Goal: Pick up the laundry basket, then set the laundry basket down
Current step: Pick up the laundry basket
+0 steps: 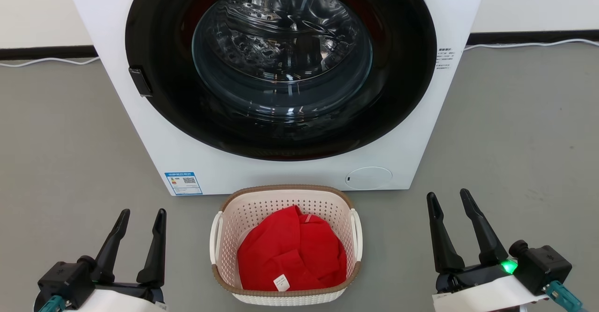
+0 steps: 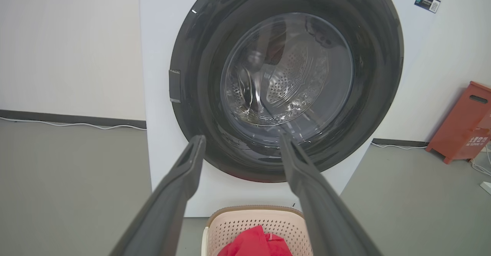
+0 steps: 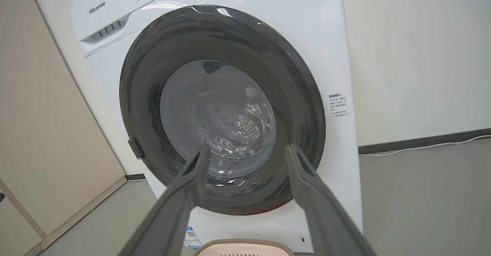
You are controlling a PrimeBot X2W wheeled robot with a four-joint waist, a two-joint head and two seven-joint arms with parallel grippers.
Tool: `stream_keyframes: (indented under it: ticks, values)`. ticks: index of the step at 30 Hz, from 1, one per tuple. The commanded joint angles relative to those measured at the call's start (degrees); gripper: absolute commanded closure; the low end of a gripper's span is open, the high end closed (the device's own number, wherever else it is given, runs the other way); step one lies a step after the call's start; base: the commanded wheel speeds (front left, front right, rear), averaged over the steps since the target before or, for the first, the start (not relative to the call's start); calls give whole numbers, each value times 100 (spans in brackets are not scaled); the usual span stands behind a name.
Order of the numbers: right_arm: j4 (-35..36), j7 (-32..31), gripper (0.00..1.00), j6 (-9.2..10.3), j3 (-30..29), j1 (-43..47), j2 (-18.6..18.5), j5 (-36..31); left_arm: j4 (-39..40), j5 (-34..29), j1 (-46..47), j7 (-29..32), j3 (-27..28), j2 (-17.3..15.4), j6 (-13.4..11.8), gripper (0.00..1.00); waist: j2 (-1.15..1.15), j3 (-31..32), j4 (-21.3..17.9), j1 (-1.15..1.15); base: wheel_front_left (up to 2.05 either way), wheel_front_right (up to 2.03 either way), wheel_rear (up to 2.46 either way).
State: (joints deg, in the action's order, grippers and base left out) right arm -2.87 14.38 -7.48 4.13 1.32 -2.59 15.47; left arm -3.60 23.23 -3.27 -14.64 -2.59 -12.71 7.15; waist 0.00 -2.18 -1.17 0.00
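Cream plastic laundry basket (image 1: 271, 206) with a red cloth (image 1: 290, 251) inside, resting on the grey floor (image 1: 70, 139) midway between the left gripper (image 1: 143, 213) and the right gripper (image 1: 447, 194), well apart from each, washer (image 1: 140, 129) just ahead. Both sets of jaws spread wide, holding nothing. Nothing done yet; reaching in, gripping, lifting, setting down all apparently left.

The laundry basket (image 1: 262, 209) sits on the floor (image 1: 514, 129) between the left jaws and the right jaws, apart from both, with a garment (image 1: 290, 251) lying in it. The washing machine (image 1: 262, 171) stands just behind the basket, beyond both jaws' tips, and a cable (image 1: 47, 61) lies along the floor farther back.
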Motion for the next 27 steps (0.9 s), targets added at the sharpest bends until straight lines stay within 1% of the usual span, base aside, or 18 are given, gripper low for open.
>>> stream_keyframes:
  ticks: [1,12,27]
  values:
    - [140,62,0,-1,136,-89,-29,-31,168,19,130,-36,178,-115,34,0,0,-11,-1,0,0,0,0]
    - [160,62,0,-1,123,-110,-29,-17,225,154,168,-36,162,-233,34,0,0,-245,-14,0,0,0,0]
    - [133,62,0,-1,164,-377,-29,-157,394,593,397,-36,50,-718,34,0,0,-1018,-51,0,0,0,0]
